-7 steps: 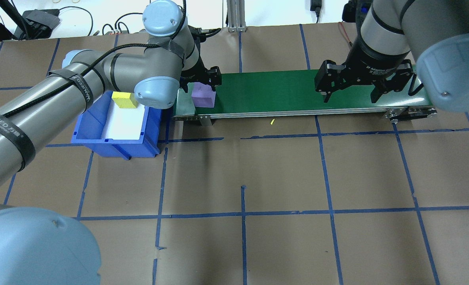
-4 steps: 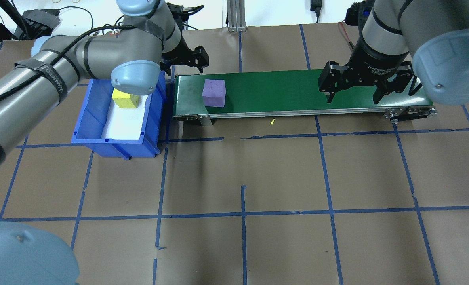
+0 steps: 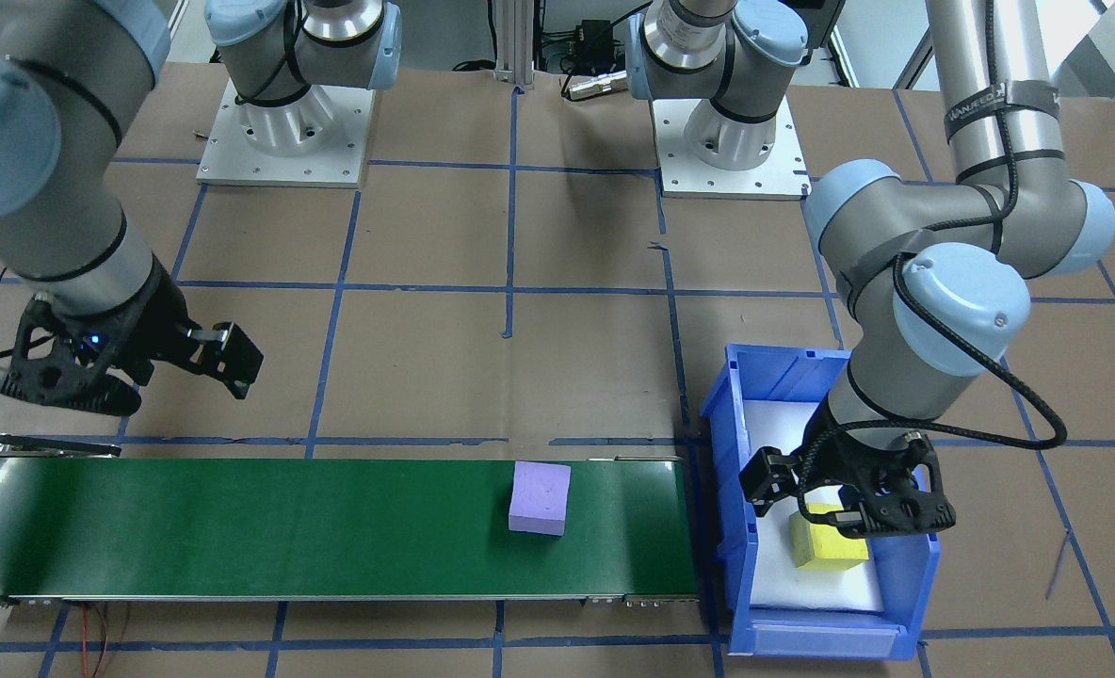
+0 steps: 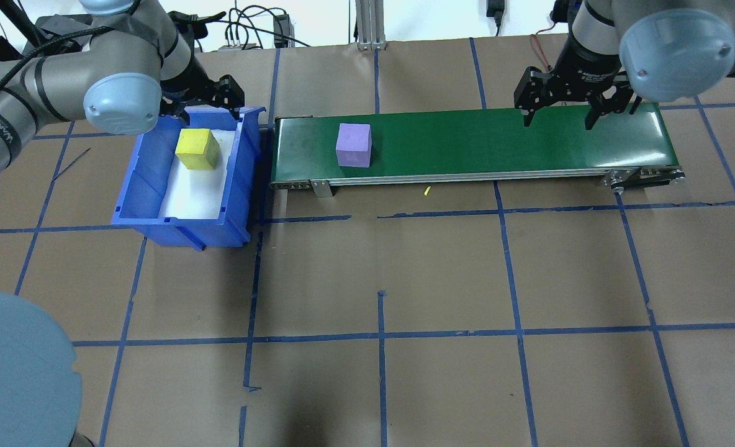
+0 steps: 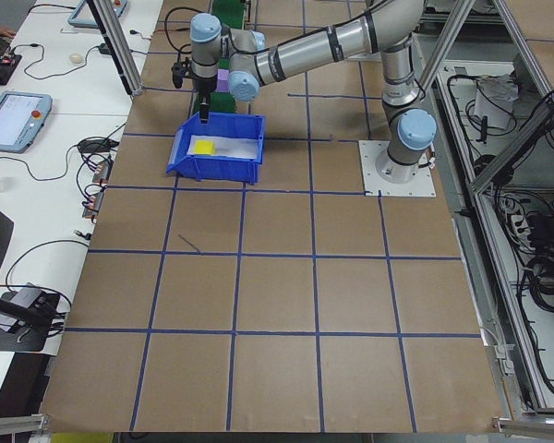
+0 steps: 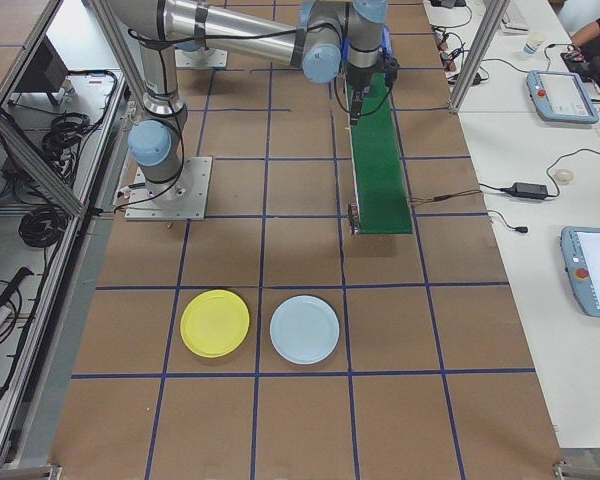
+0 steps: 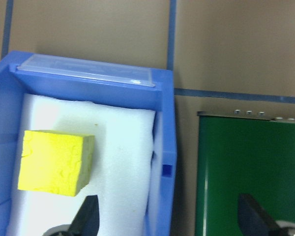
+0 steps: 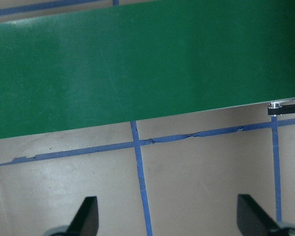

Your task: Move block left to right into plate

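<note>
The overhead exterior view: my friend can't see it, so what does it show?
A purple foam cube sits on a long green conveyor belt, beside a blue plastic bin holding a yellow foam cube. The left gripper hovers over the bin and the right gripper over the belt's other end, both with jaws open.

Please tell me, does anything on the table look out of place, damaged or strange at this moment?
Only minor things: a small yellow scrap lies on the table paper just in front of the green conveyor, and the blue tape grid is torn in places. The purple block sits upright on the belt.
</note>
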{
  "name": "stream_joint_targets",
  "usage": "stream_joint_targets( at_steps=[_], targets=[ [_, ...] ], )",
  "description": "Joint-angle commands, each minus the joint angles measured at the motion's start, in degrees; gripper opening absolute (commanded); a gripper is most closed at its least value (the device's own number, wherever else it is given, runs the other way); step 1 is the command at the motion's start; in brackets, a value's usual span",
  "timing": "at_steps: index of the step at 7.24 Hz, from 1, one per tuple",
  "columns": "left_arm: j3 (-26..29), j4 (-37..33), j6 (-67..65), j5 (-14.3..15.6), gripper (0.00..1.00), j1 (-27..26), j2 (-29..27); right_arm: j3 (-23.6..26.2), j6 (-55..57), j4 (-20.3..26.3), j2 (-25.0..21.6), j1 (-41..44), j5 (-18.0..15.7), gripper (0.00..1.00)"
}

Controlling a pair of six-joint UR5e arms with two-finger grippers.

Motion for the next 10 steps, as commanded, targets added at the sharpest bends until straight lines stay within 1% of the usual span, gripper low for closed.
stream_joint_targets(
  at_steps=[1,2,3,4,5,6,7,9,10],
  targets=[
    [-0.41,0.23,3.46,0.08,1.00,2.92,-3.28,0.86,-0.15,-3.68,5.20,-0.48,0.11,1.00],
    [-0.40,0.50,3.54,0.08,1.00,2.92,-3.91,2.53,-0.33,-6.20,5.39,-1.18,0.46,1.00],
    [-0.75,0.59,3.63,0.16,1.00,3.10,-4.78,3.33,-3.63,-6.75,5.31,-5.10,3.94,1.00],
    [0.46,0.59,3.80,0.16,1.00,3.10,-5.66,3.42,-9.67,-6.84,5.48,-9.49,10.41,1.00],
    [0.74,0.67,5.11,0.25,1.00,3.10,-6.02,3.16,-14.95,-6.84,7.40,-12.84,13.09,1.00],
    [0.83,0.93,6.52,1.99,1.00,3.10,-6.02,3.33,-19.27,-6.84,8.02,-16.36,19.99,1.00],
    [0.74,1.11,6.97,3.40,1.00,3.10,-6.11,2.81,-21.49,-6.93,8.12,-18.65,23.11,1.00],
    [-0.31,1.20,8.20,3.42,0.97,3.10,-6.20,3.59,-22.30,-6.93,8.29,-19.55,23.31,1.00],
    [-0.75,1.20,8.37,3.42,0.78,3.10,-6.63,3.77,-22.39,-6.93,8.29,-19.55,23.31,1.00]
  ],
)
